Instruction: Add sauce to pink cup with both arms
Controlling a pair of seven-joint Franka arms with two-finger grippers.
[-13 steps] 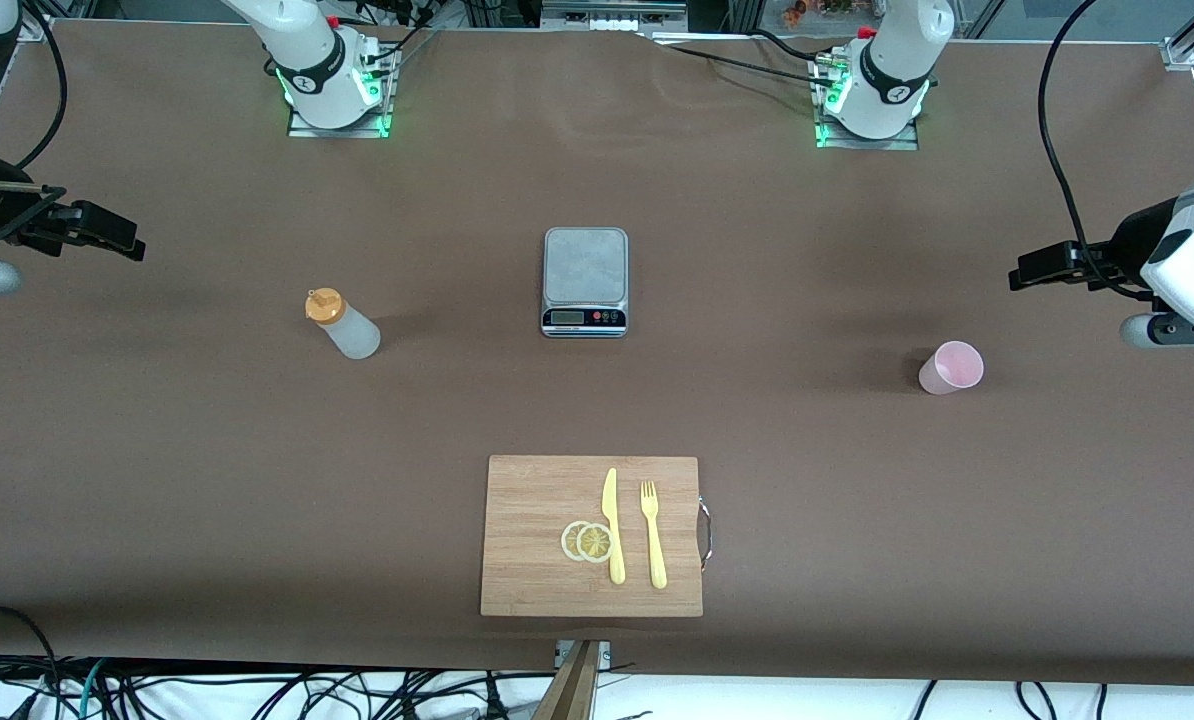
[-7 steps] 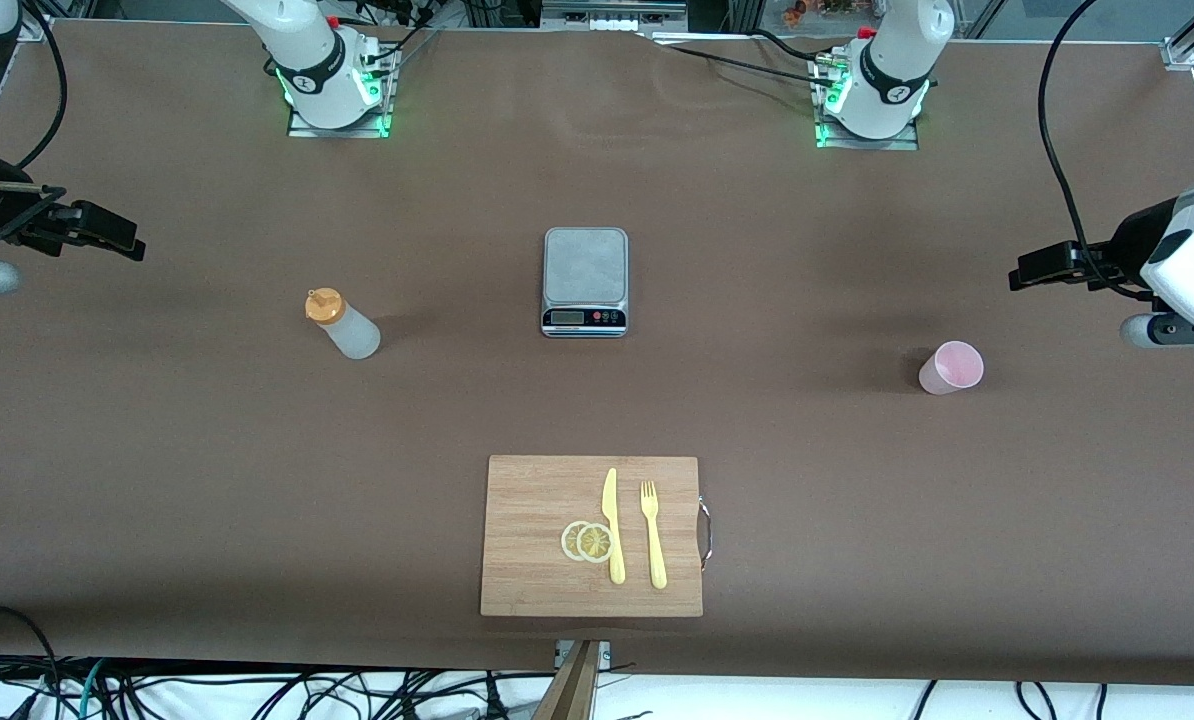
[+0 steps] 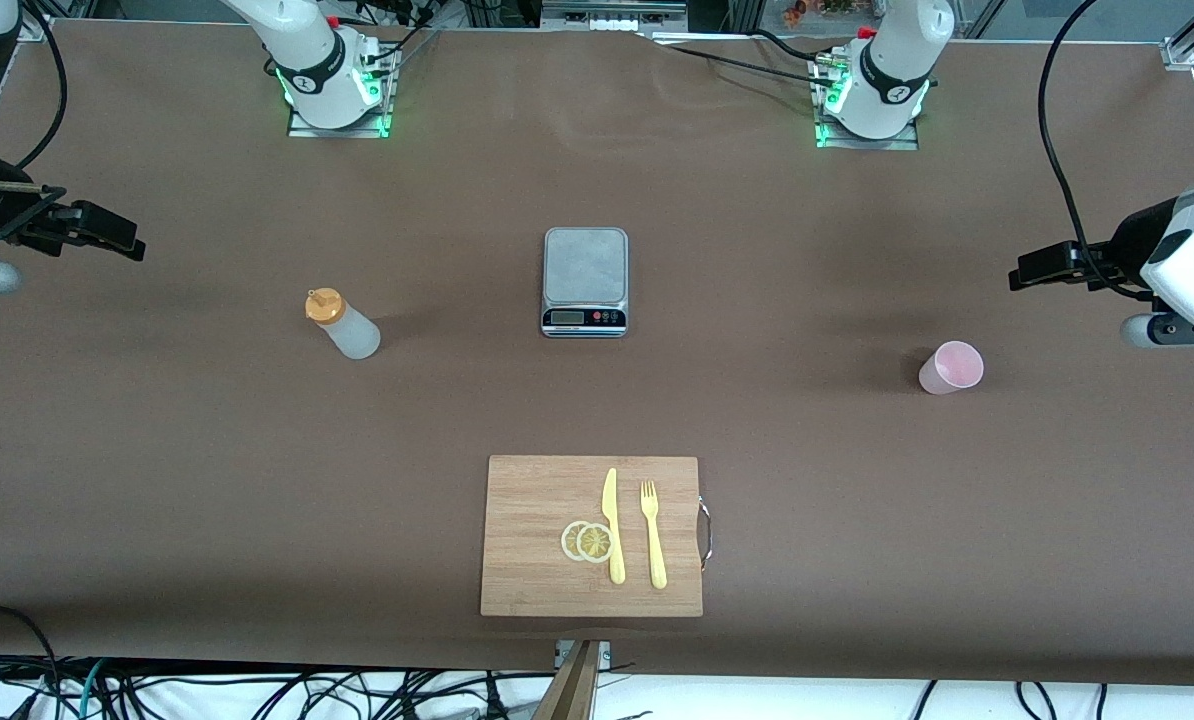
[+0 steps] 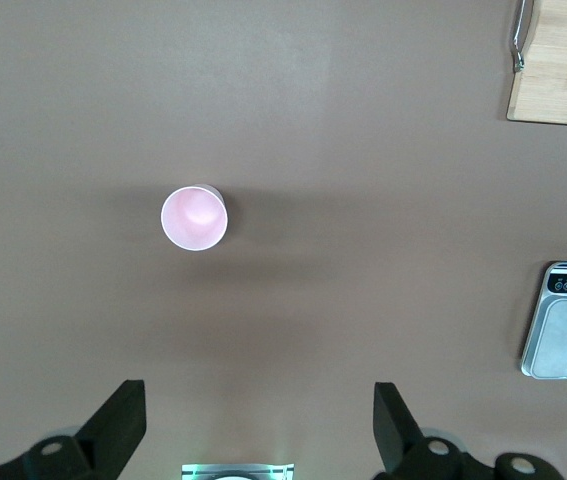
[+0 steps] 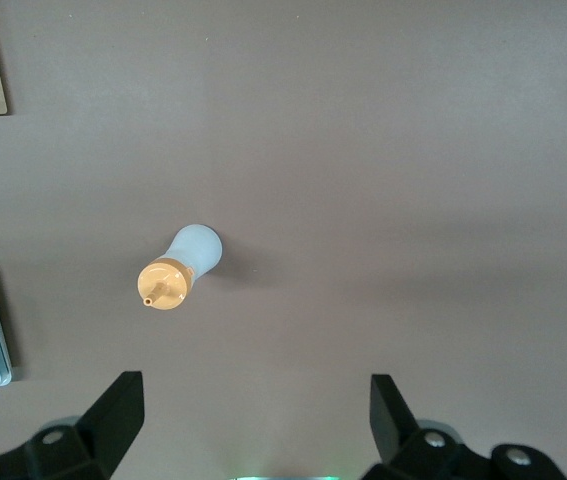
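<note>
The sauce bottle (image 3: 343,325), whitish with an orange cap, stands upright on the brown table toward the right arm's end; it also shows in the right wrist view (image 5: 180,266). The pink cup (image 3: 951,367) stands upright and empty toward the left arm's end, and shows in the left wrist view (image 4: 194,217). My right gripper (image 3: 117,235) hangs open and empty high above its end of the table, apart from the bottle. My left gripper (image 3: 1035,268) hangs open and empty above its end, apart from the cup. Both arms wait.
A grey kitchen scale (image 3: 584,281) sits mid-table between the bottle and the cup. A wooden cutting board (image 3: 537,560) nearer the front camera carries two lemon slices (image 3: 587,541), a yellow knife (image 3: 612,524) and a yellow fork (image 3: 652,533).
</note>
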